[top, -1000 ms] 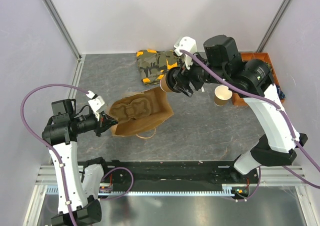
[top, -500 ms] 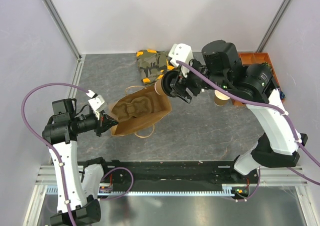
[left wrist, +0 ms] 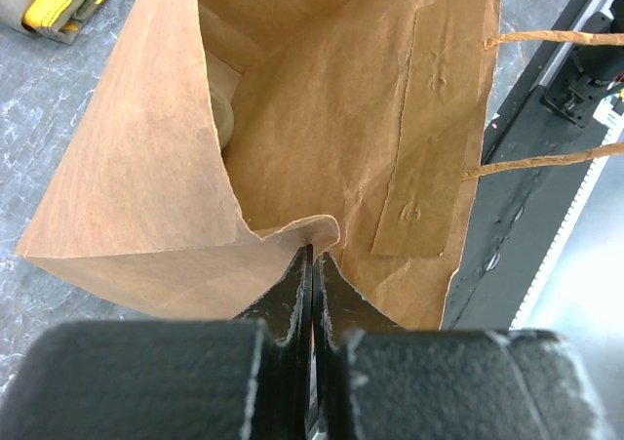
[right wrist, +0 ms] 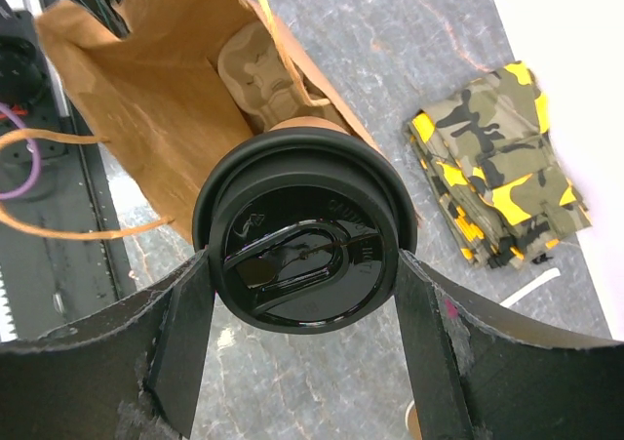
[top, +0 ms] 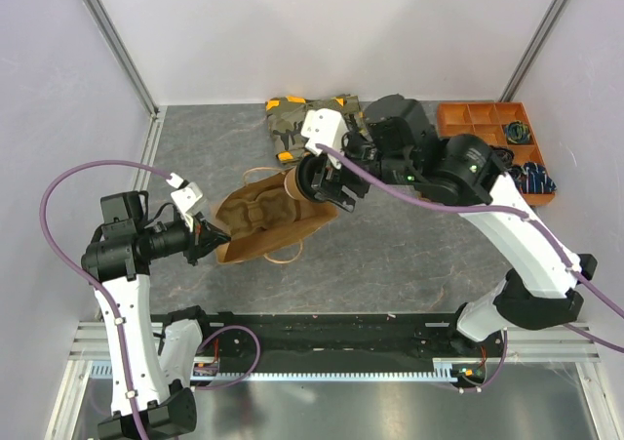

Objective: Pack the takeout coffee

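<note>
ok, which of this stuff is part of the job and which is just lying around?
In the job: coffee cup in right hand; paper bag, edge pinched by left hand; cup carrier inside bag.
Lying about: camouflage cloth; orange parts tray.

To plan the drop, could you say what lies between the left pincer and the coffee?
In the top view, the bag with the tray inside fills the stretch from left pincer to coffee.

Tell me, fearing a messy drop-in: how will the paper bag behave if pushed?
Likely floppy: the paper bag looks thin, its rim curling where the left gripper pinches it. Probably light, so the takeout coffee could buckle or slide it.
</note>
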